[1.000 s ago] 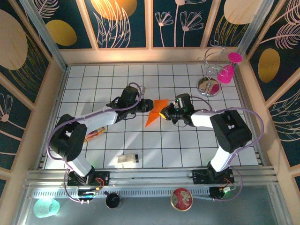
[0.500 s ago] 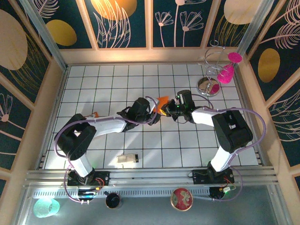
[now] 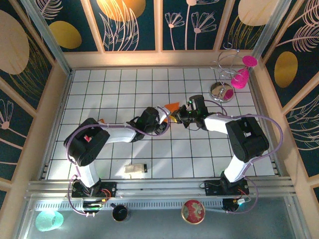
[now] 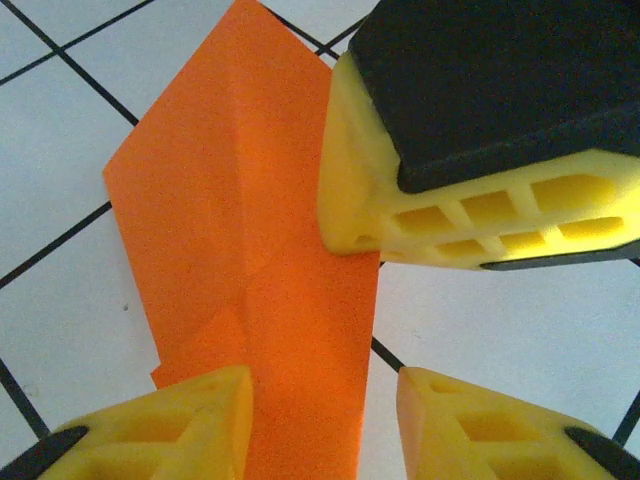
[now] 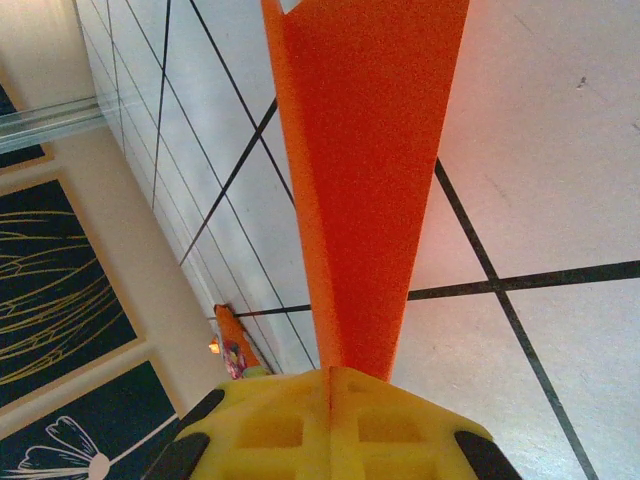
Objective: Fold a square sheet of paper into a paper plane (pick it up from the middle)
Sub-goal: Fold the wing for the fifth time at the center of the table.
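The orange square sheet of paper (image 4: 240,190), folded narrow with a centre crease, hangs over the white tiles; from above just a corner of the paper (image 3: 172,106) shows. My right gripper (image 5: 330,385) is shut on one end of the sheet (image 5: 365,180), and its yellow fingers (image 4: 440,200) press the paper's right edge in the left wrist view. My left gripper (image 4: 325,410) stands open astride the lower strip, the paper close to its left finger and a gap at the right one. From above, the left gripper (image 3: 166,121) and the right gripper (image 3: 175,116) meet at mid-table.
A small beige block (image 3: 135,169) lies near the front edge. A crinkled multicoloured wrapper (image 5: 232,345) lies at the left, partly behind the left arm (image 3: 101,121). A wire stand (image 3: 225,74) with a pink cup (image 3: 240,78) stands at the back right.
My left arm has swung right and its gripper has come down over the paper beside the right gripper. The left gripper now covers much of the paper, so less of it shows from above. The right gripper kept its grip.
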Action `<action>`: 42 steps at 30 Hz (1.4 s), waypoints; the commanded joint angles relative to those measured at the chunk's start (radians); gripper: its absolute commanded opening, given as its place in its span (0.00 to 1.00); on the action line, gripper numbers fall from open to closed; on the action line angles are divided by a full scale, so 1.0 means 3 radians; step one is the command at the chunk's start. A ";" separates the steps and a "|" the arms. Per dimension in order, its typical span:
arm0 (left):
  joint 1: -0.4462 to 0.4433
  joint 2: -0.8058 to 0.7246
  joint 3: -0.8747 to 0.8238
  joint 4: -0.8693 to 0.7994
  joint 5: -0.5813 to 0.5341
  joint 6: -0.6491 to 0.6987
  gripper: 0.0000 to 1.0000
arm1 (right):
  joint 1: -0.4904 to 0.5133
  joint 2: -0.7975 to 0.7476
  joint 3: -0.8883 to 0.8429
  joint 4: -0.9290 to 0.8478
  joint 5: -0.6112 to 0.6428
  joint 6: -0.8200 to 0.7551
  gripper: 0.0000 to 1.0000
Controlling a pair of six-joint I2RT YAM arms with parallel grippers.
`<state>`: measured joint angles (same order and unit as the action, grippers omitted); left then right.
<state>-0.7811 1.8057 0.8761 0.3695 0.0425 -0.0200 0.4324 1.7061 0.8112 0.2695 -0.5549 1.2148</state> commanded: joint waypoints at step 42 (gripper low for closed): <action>-0.0004 0.0309 -0.0042 0.0262 0.0348 0.0014 0.10 | -0.0372 -0.0324 0.0126 -0.0718 0.0405 -0.0737 0.55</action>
<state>-0.7818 1.8687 0.8692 0.4316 0.0963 -0.0044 0.3382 1.6440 0.8421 0.0921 -0.4702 1.0523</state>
